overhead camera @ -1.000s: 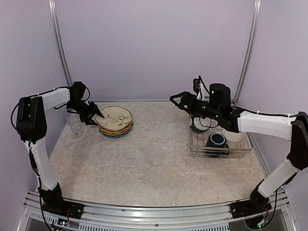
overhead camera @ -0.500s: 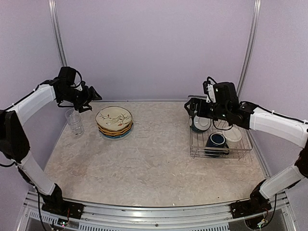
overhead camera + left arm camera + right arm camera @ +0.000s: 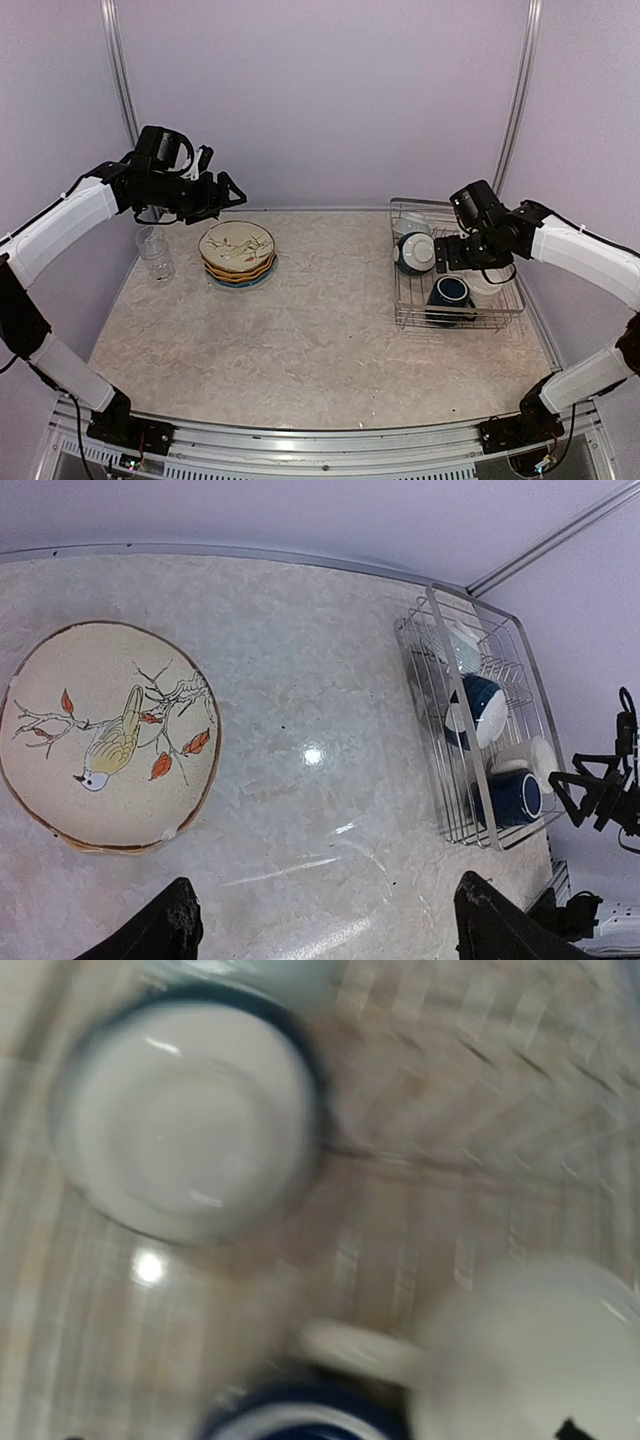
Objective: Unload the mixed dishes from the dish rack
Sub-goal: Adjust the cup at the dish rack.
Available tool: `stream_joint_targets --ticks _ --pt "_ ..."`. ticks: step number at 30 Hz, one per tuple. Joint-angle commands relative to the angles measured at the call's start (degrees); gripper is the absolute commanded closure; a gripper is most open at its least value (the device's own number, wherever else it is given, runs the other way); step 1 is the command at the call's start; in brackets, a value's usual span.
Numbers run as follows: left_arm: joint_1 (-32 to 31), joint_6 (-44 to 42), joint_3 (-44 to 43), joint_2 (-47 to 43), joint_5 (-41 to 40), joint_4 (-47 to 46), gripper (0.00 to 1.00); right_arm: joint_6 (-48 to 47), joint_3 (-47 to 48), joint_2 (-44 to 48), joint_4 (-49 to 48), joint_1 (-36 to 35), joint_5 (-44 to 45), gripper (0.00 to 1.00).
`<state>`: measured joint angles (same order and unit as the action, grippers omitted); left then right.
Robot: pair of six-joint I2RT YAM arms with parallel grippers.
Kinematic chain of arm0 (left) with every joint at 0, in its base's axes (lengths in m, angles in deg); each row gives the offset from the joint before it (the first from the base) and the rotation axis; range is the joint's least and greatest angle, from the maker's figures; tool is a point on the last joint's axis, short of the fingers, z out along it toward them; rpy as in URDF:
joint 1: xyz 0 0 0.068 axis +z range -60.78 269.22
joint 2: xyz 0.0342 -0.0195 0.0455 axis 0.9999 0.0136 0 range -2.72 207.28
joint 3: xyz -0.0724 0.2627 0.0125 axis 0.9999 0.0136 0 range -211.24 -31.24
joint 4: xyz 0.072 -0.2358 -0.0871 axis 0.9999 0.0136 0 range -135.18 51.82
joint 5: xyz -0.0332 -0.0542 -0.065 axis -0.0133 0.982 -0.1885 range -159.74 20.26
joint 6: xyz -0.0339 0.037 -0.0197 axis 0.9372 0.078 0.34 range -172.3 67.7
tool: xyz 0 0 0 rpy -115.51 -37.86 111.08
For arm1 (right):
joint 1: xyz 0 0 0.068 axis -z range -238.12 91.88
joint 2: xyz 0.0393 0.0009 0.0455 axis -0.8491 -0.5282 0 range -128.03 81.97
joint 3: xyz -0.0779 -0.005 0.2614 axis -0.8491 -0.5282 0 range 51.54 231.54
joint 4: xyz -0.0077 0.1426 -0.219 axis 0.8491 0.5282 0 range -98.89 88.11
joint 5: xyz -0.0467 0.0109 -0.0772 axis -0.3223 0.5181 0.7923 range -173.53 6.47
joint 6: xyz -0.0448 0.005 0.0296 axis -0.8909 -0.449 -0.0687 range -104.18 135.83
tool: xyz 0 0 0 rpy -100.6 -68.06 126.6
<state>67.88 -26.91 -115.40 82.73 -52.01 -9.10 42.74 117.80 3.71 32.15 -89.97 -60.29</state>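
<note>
**A:** Left gripper [image 3: 325, 920] is riding high above the back-left of the table [image 3: 320, 340], jaws spread wide and carrying nothing!

**B:** Its wrist camera agrees. The two dark fingers [image 3: 165, 930] sit at the bottom corners, well apart, with only marbled tabletop between them.

**A:** Below it sit the plates [image 3: 238, 252], stacked on the table. The cream one with the bird and branch is on top, with orange-yellow and blue rims peeking out underneath.

**B:** And the glass tumbler [image 3: 155, 253] stands upright left of the stack, near it but not touching.

**A:** Over to the right side! The right gripper [image 3: 447, 252] hangs over the dish rack [image 3: 460, 318], close by the teal bowl [image 3: 415, 252].

**B:** Spread or pressed together, though? Spread wide, even if its own camera is blurred.

**A:** That blurred view does catch the dishes in the rack. The bowl is tipped on its side in the rack's left part, showing its pale inside.

**B:** The dark blue mug [image 3: 450, 292] is nearer the front, upside down, and the cream mug [image 3: 487, 288] is just beside it on the right.
</note>
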Motion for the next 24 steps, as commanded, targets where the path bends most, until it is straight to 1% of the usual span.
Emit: stream_joint_targets --ticks 1,4,8,11,12,15,18,21,24 --pt "-0.7 -2.3 0.6 -1.2 -1.1 -0.6 0.16 1.2 -4.1 5.5 6.6 6.5 -3.4 0.0" --pt "-0.9 -2.3 0.7 -1.1 0.4 -1.0 0.15 -1.2 -6.0 8.4 5.3 10.7 -10.1 0.0" --pt "-1.4 -2.6 0.6 -0.7 0.5 -0.7 0.15 -3.7 -6.2 9.4 4.4 11.5 -20.7 0.0" --pt "-1.4 -2.3 0.2 -0.2 2.1 -0.6 0.15 -4.6 -7.5 9.3 3.6 13.3 -29.4 0.01" --pt "-1.4 -2.3 0.4 -0.1 2.3 -0.8 0.15 -4.7 -7.6 8.8 3.7 13.4 -30.9 0.01" --pt "-1.5 -1.8 0.3 0.1 2.8 -0.8 0.15 -5.2 -8.2 8.4 4.3 13.4 -33.6 0.01" --pt "-1.6 -1.5 0.2 0.7 4.3 -0.9 0.15 -5.6 -9.4 8.6 4.5 13.5 -33.1 0.02" --pt "-1.5 -1.4 0.3 1.0 4.6 -1.1 0.15 -6.3 -10.2 6.8 5.5 13.5 -33.8 0.11" --pt "-1.5 -1.3 0.0 1.5 6.8 -1.0 0.16 -7.0 -12.9 6.2 4.1 13.5 -32.1 0.13"
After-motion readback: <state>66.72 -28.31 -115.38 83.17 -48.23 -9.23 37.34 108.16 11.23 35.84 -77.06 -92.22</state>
